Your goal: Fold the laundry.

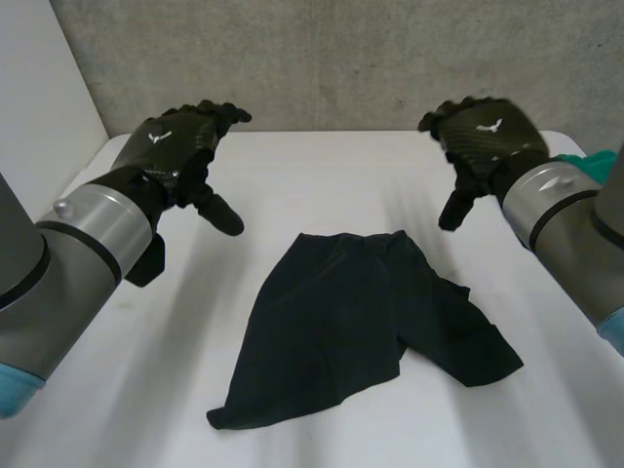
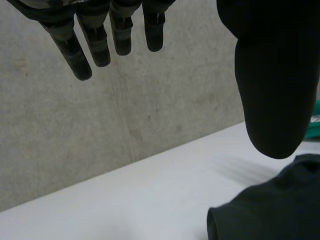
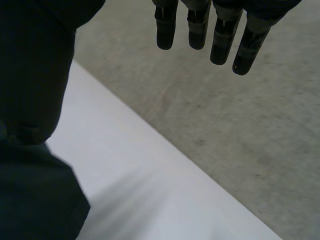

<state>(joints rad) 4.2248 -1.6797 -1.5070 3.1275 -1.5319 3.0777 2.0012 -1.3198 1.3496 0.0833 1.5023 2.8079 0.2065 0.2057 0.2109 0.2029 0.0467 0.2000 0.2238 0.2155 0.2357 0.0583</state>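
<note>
A black pair of shorts lies crumpled and partly spread on the white table, near its middle. My left hand hovers above the table to the left of the garment, open, with fingers straight and thumb apart, holding nothing. My right hand hovers to the garment's upper right, also open and empty, with fingers extended. A dark edge of the shorts shows below the left thumb. Another part of the shorts lies under the right thumb.
A teal cloth lies at the table's far right edge, behind my right arm, and the same teal cloth shows beyond the left thumb. A grey concrete wall stands behind the table.
</note>
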